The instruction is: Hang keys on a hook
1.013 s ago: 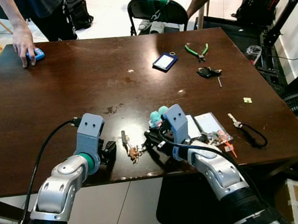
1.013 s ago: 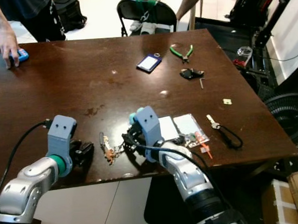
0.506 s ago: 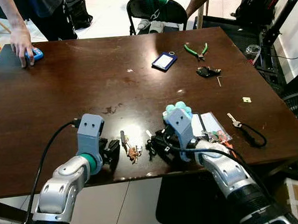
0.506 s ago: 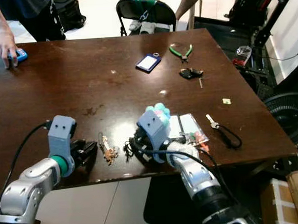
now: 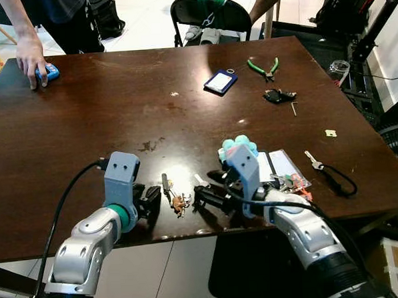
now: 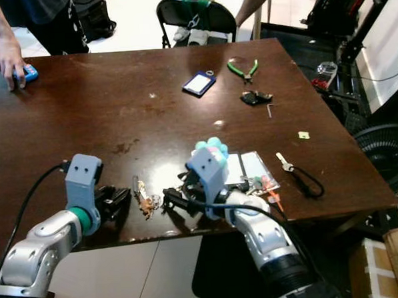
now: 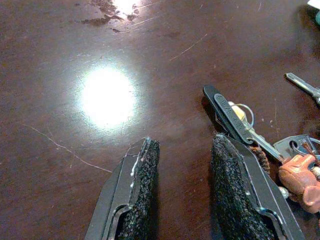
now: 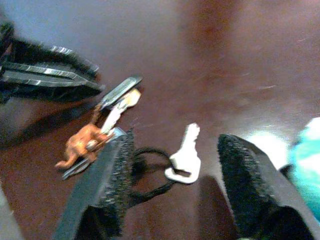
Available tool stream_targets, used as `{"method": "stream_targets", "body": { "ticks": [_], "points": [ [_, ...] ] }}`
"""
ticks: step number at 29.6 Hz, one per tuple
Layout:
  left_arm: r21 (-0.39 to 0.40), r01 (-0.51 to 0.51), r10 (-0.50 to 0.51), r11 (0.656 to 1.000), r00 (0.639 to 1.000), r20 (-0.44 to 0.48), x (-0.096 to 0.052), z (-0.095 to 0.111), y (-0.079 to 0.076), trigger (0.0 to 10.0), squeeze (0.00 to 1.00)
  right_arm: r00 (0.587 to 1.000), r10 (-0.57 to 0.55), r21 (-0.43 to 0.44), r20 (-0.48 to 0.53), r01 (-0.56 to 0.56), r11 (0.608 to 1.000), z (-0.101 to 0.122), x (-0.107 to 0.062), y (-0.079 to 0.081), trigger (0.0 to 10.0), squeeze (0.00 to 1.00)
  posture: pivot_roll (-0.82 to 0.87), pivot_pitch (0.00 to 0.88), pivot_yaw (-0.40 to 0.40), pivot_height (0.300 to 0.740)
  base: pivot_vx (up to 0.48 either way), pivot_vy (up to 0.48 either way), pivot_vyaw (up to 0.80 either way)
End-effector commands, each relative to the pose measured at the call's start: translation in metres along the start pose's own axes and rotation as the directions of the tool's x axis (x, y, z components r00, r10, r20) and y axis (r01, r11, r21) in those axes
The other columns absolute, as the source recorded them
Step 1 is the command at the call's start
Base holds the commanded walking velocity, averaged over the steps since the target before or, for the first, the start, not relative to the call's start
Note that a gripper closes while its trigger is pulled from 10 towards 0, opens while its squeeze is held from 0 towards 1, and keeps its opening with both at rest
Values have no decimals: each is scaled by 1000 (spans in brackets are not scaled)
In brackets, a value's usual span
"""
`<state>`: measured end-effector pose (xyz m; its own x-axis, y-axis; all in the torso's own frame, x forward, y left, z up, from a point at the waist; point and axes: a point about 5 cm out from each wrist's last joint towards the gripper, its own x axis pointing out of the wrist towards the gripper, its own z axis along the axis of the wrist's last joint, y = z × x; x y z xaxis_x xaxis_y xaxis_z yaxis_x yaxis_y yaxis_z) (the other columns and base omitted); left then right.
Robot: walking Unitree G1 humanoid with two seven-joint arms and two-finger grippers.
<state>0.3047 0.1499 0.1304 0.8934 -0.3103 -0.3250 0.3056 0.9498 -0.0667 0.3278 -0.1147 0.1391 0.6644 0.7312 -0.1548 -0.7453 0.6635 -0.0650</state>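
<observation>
A key bunch (image 5: 176, 201) with a brown charm (image 8: 82, 145) and a black fob (image 7: 227, 114) lies near the front edge of the dark wooden table (image 5: 117, 113). A single silver key (image 8: 184, 154) on a black cord loop rests just right of it. My left gripper (image 5: 151, 199) sits low on the table beside the bunch's left side, open and empty, with the fob just off one of its fingers (image 7: 235, 185). My right gripper (image 5: 205, 198) points left at the bunch, open, and the silver key lies between its fingers (image 8: 117, 175).
A teal knobbly object (image 5: 237, 145) sits behind my right wrist, next to clear card sleeves (image 5: 283, 166). Another key on a black loop (image 5: 330, 174) lies right. Farther back are a blue tag (image 5: 220, 81), green pliers (image 5: 263, 67) and a person's hand (image 5: 33, 61).
My right gripper still points left at the keys, with its wrist shifted right. The left gripper has hardly moved.
</observation>
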Motion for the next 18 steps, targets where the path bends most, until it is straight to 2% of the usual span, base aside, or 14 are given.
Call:
{"method": "stream_targets", "body": {
  "ticks": [1, 3, 4, 6, 8, 9, 10, 11, 12, 14, 15, 17, 18],
  "points": [
    [4, -4, 4, 1000, 999, -33, 0, -8, 1, 10000, 0, 1000, -8, 4, 24, 8, 1000, 2, -2, 0, 10000, 1000, -39, 142, 79, 740, 0, 0, 0],
    [4, -3, 3, 1000, 999, -34, 0, -8, 2, 10000, 0, 998, -41, 12, 47, 41, 999, 5, -3, -4, 10000, 1000, -40, 143, 81, 740, 0, 0, 0],
    [5, -1, 2, 1000, 999, -34, 1, -8, 1, 10000, 0, 995, -89, 40, 48, 87, 995, 6, -4, -12, 10000, 0, -40, 143, 81, 740, 0, 0, 0],
    [5, -1, 2, 1000, 999, -34, 1, -8, 1, 10000, 0, 995, -89, 40, 48, 87, 995, 6, -4, -12, 10000, 0, -40, 143, 81, 740, 0, 0, 0],
    [7, 2, -2, 1000, 999, -37, 1, -9, 1, 10000, 0, 994, -111, 47, -15, 112, 993, -2, -5, -19, 10000, 0, -40, 143, 81, 740, 0, 0, 0],
    [7, 2, -2, 1000, 999, -37, 1, -9, 1, 10000, 0, 994, -111, 47, -15, 112, 993, -2, -5, -19, 10000, 0, -40, 143, 81, 740, 0, 0, 0],
    [7, 3, -2, 1000, 999, -38, 1, -9, 1, 10000, 0, 995, -82, 30, -57, 84, 996, -7, -5, -17, 10000, 0, -42, 147, 87, 740, 0, 0, 0],
    [7, 3, -2, 1000, 999, -38, 1, -9, 1, 10000, 0, 995, -82, 30, -57, 84, 996, -7, -5, -17, 10000, 0, -42, 147, 87, 740, 0, 0, 0],
    [8, 3, -2, 1000, 999, -38, 1, -9, 1, 10000, 0, 995, -26, 12, -95, 27, 1000, -13, -5, -11, 10000, 0, -42, 147, 87, 740, 0, 0, 0],
    [8, 3, -2, 1000, 999, -38, 1, -9, 1, 10000, 0, 995, -26, 12, -95, 27, 1000, -13, -5, -11, 10000, 0, -42, 147, 87, 740, 0, 0, 0],
    [8, 3, -2, 1000, 999, -38, 1, -9, 1, 10000, 0, 992, 36, -1, -124, -37, 999, -16, -5, -5, 10000, 0, -42, 153, 87, 740, 0, 0, 0],
    [8, 3, -2, 1000, 999, -38, 1, -9, 1, 10000, 0, 992, 36, -1, -124, -37, 999, -16, -5, -5, 10000, 0, -42, 153, 87, 740, 0, 0, 0],
    [9, 3, -3, 1000, 999, -39, 1, -9, 2, 10000, 0, 984, 101, -8, -145, -104, 995, -19, -5, 0, 10000, 0, -43, 155, 89, 740, 0, 0, 0]
  ]
}}
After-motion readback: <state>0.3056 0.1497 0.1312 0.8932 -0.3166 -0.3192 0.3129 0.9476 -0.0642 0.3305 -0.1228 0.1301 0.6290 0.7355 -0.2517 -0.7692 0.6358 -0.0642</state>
